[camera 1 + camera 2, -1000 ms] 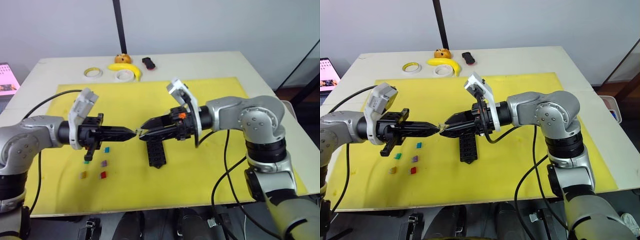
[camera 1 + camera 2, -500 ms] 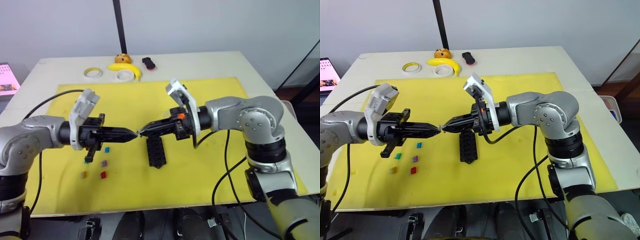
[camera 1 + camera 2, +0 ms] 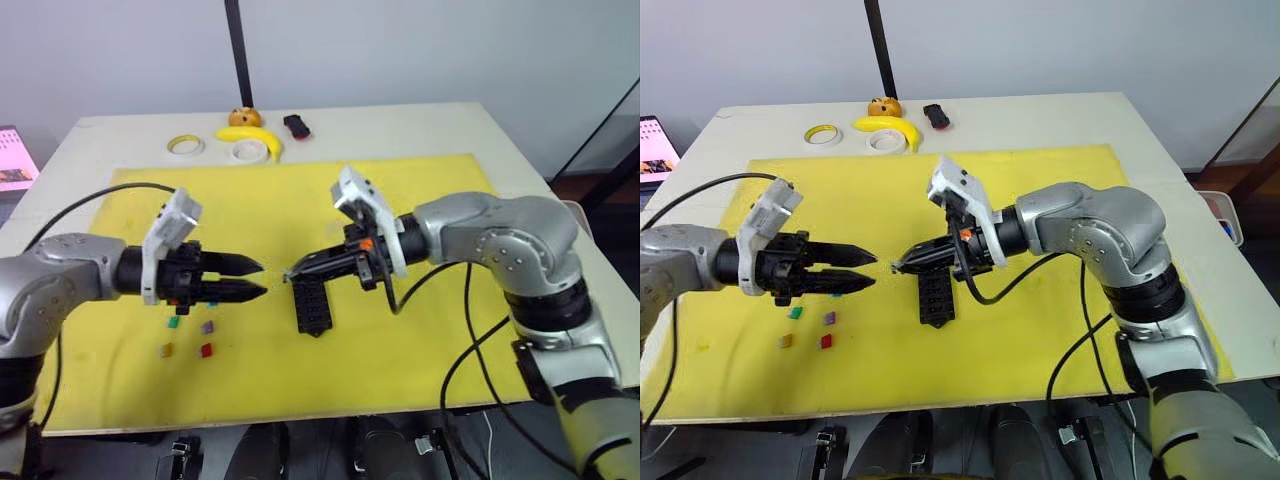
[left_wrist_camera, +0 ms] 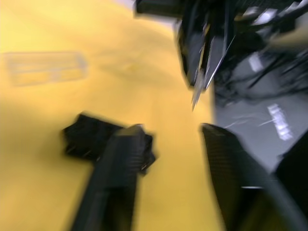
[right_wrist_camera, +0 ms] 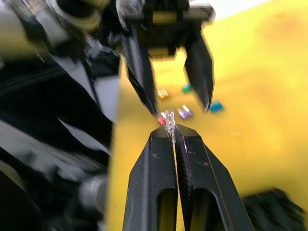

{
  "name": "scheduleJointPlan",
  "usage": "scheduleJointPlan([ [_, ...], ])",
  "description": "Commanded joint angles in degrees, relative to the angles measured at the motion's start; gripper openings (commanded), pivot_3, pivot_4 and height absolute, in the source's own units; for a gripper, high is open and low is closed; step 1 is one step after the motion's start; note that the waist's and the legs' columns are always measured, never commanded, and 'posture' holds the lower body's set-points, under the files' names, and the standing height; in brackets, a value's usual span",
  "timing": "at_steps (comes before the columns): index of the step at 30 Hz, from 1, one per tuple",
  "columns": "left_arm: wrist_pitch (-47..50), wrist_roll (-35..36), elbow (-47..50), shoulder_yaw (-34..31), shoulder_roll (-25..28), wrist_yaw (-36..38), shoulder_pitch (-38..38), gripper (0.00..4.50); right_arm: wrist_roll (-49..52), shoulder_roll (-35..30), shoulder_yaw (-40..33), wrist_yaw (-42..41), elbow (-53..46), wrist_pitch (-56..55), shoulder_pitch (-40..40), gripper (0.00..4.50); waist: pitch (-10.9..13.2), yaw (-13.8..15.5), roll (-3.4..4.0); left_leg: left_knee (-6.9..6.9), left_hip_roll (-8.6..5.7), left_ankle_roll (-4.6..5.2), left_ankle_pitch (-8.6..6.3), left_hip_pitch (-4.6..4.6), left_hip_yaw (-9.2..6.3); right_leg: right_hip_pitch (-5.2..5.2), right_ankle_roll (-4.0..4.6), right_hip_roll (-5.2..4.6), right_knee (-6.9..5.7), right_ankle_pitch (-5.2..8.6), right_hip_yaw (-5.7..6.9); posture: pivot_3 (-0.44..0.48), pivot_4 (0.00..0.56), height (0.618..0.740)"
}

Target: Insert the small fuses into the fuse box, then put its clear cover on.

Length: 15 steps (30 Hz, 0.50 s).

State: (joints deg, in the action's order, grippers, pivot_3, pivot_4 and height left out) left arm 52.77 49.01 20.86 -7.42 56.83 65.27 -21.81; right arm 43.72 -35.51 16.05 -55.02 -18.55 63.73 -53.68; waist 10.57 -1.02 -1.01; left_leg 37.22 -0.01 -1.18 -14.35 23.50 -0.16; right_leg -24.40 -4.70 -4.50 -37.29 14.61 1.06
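Now that my left hand [image 3: 263,279] has let go, the handover looks done. Half a second ago its fingers were closed tip to tip against the right hand [image 5: 172,134]; now they stand spread apart, with a short gap to the right hand's tip. The right hand is closed, and its wrist view shows a pale fuse [image 5: 169,118] pinched at the very end of its fingers, standing out past them.

I read that as the fuse having passed from left to right, so this one is ready to be inserted. The fuse box [image 3: 312,305] lies on the yellow mat [image 3: 400,350] just under the right hand's tips, with the hand above it and not touching. From here I cannot tell whether any slot is already filled.

The loose fuses [image 3: 208,326] sit on the mat beneath and slightly nearer me than the left hand's fingers: teal, purple, amber and red show plainly, with blue close under the fingers. The clear cover [image 4: 45,67] lies flat on the mat beyond the fuse box as the left hand sees it, well apart from both hands, so most of the job is still ahead.
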Motion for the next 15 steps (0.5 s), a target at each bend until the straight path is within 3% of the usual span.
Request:
scheduleJointPlan([
  [1,-6.9,-6.9,3.9,3.3,1.4,0.8,4.1,4.31,-8.4,-3.6,3.6,-6.4,-1.9,-13.7,2.3,0.00,0.0,0.1,0.00,0.00,0.00,0.00,0.00,0.00,0.00,0.01,0.00,0.00,0.04,0.00,0.00,0.000,0.150,0.740],
  [2,-9.0,-9.5,4.5,5.0,1.5,0.4,5.1,4.47,-10.1,-3.9,4.2,-7.6,-1.7,-17.1,3.4,0.00,0.0,0.2,0.00,-0.01,-0.01,0.00,0.00,0.00,0.01,0.03,0.00,0.00,0.05,0.00,0.00,0.000,0.150,0.740],
  [9,-15.0,-16.5,6.5,10.5,-1.8,-2.3,8.2,4.47,-20.1,-4.0,9.4,-11.4,2.0,-28.2,7.7,0.00,0.0,0.2,-0.04,0.03,0.01,0.00,0.00,0.00,0.03,0.06,0.00,0.00,0.08,0.01,-0.02,0.000,0.150,0.740],
  [15,-15.7,-17.2,8.0,10.8,-3.9,-4.1,9.2,4.47,-24.1,-3.4,10.6,-13.4,4.0,-30.9,8.7,0.00,0.0,0.3,-0.05,0.03,0.03,0.00,0.00,-0.01,0.01,0.06,0.00,0.03,0.06,0.00,-0.01,0.000,0.150,0.740],
])
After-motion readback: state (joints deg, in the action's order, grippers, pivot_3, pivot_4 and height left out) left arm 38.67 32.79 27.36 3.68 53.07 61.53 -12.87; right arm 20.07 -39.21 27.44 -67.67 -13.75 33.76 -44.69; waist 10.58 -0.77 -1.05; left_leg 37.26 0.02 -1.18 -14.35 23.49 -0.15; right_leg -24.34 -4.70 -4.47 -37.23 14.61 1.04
